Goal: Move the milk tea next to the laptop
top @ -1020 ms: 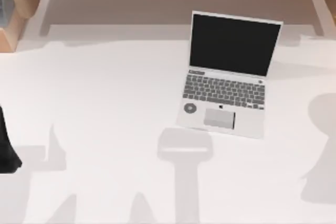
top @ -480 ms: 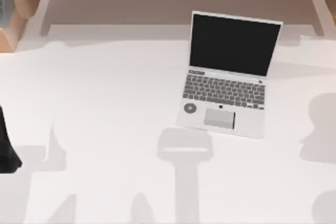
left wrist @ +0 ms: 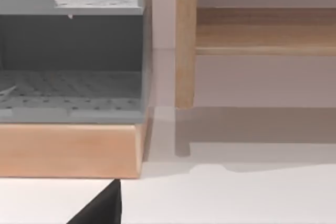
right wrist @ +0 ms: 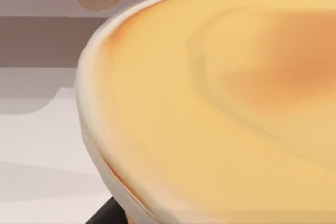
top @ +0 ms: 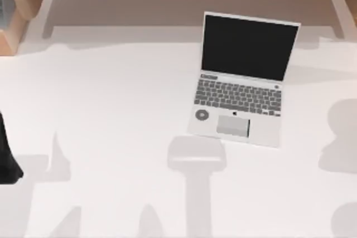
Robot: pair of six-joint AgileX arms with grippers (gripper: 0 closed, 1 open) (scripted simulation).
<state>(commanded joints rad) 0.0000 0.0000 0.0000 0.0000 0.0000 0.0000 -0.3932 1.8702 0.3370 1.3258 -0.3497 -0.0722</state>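
Right now I'm running the right arm; the milk tea (right wrist: 220, 108) is sitting right up against its wrist camera.

Seen from that wrist, the cup's yellow-orange top and pale rim are looming so close that I'm judging it to be directly at the right gripper, though I cannot tell whether the fingers are wide, narrow or holding it. From above, the laptop (top: 240, 110) is lying open right of the table's centre, so I'm expecting to carry the cup leftward toward it. The left arm (top: 6, 157) is parking at the table's left edge, farther away; its fingers I cannot tell either.
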